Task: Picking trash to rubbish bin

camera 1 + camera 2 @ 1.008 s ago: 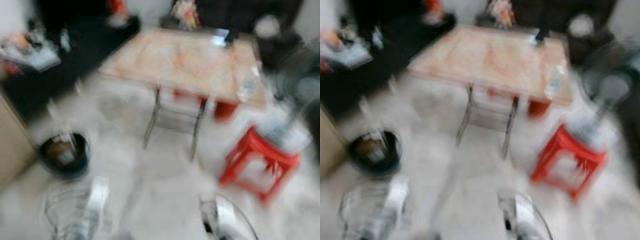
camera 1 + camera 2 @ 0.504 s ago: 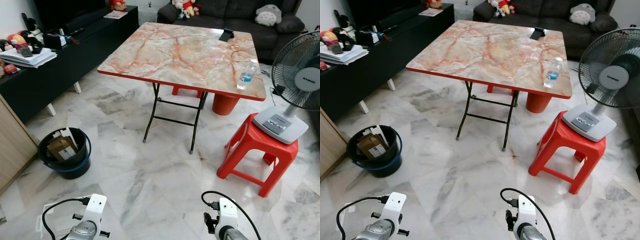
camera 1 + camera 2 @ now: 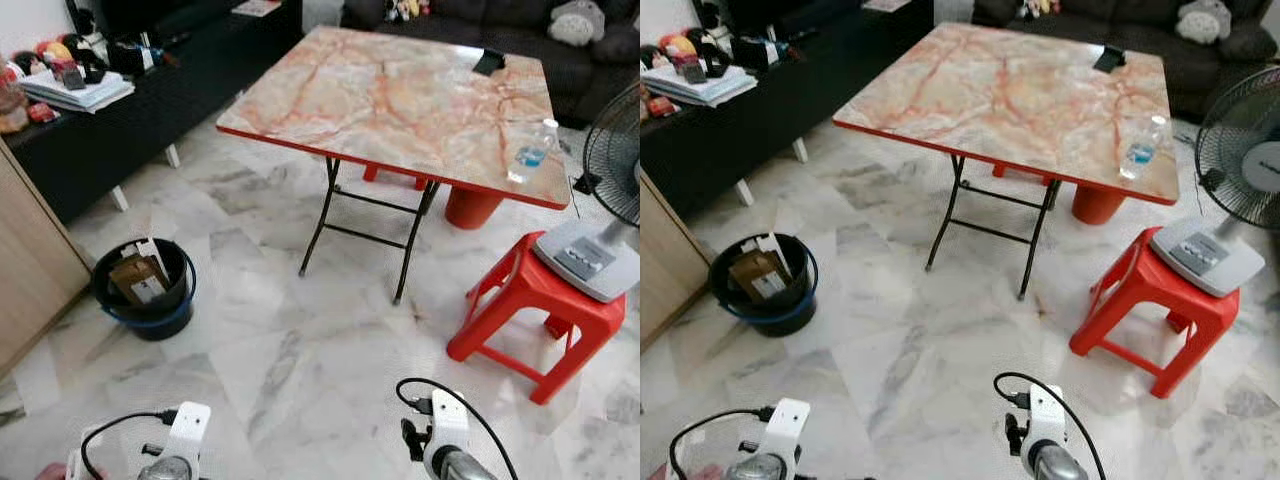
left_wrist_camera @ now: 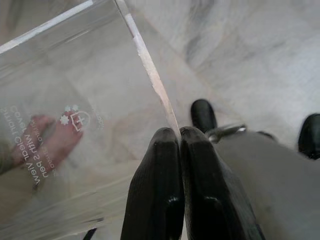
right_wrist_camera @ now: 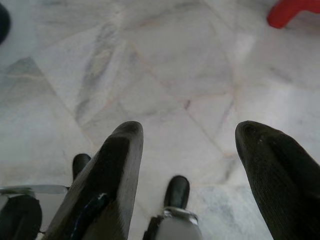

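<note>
Holding: my left pincer point(image 4: 179, 145) is pinched tight on the edge of a clear plastic sheet point(image 4: 75, 115) with faint white print, low at my left side above the floor point(image 3: 300, 370).
Right pincer point(image 5: 200, 165): fingers spread wide, gripping nothing, hanging over the marble floor.
Bin point(image 3: 146, 290): black with a blue rim, on the floor ahead to my left, near a wooden panel point(image 3: 30, 260); cardboard and paper scraps already sit inside.
Desk point(image 3: 400, 100): marble-patterned top with red edge on folding legs, ahead of me; a bottle point(image 3: 530, 152) stands near its right edge and a dark flat thing point(image 3: 489, 62) lies at the far side.
Stool point(image 3: 535, 310): red, right of the desk, carrying a fan point(image 3: 610, 200).
Cabinet point(image 3: 150, 100): black, along the left, with books and clutter on top.
</note>
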`<state>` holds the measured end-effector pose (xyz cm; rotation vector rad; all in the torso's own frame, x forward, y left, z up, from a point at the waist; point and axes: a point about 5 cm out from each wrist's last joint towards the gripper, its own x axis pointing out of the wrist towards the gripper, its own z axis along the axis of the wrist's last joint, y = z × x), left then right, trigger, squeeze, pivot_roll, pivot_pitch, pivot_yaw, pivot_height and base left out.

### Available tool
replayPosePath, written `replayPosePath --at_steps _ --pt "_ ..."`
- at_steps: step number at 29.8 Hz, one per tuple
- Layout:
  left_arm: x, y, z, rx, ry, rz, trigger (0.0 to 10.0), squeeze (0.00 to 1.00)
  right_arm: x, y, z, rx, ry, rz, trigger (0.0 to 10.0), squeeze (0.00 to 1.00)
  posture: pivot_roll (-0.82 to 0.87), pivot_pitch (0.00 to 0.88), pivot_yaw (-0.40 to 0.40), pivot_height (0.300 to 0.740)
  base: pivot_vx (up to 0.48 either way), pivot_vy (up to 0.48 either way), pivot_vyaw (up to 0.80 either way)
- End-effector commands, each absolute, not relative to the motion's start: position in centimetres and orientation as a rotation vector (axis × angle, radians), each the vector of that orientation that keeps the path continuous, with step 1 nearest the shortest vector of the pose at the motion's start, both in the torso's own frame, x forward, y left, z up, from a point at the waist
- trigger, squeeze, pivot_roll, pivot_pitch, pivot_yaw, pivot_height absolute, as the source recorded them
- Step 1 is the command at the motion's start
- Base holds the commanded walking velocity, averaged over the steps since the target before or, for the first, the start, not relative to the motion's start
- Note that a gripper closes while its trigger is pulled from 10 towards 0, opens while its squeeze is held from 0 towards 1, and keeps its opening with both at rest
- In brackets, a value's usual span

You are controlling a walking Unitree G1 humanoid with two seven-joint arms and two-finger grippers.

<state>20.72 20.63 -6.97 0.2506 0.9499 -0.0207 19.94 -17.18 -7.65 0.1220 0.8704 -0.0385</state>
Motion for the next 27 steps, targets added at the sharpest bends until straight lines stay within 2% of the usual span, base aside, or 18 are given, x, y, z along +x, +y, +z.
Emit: replayPosePath --at_steps 1,6,12,20,27 --pt "20.73 20.56 -6.99 0.260 0.955 -0.018 10.0 0.00 19.87 -17.35 -7.69 0.132 0.877 -0.047 10.0 0.00 0.09 0.063 -0.073 0.740 0.300 0.000 0.00" --pt "20.87 20.38 -6.93 0.256 0.949 -0.026 10.0 0.00 20.20 -17.28 -7.50 0.102 0.863 -0.034 10.0 0.00 0.09 0.057 -0.067 0.740 0.308 0.000 0.00" --pt "20.95 20.32 -6.89 0.255 0.943 -0.034 10.0 0.00 20.30 -17.17 -7.43 0.104 0.852 -0.033 10.0 0.00 0.08 0.047 -0.059 0.740 0.359 0.000 0.77" --pt "21.07 20.21 -6.83 0.257 0.936 -0.041 10.0 0.00 19.86 -17.01 -7.70 0.097 0.875 -0.019 10.0 0.00 0.09 0.034 -0.060 0.740 0.383 0.000 0.00" --pt "20.94 20.10 -6.92 0.257 0.940 -0.045 10.0 0.00 19.95 -16.98 -7.64 0.082 0.866 -0.007 10.0 0.00 0.09 0.025 -0.062 0.740 0.404 0.000 0.69"
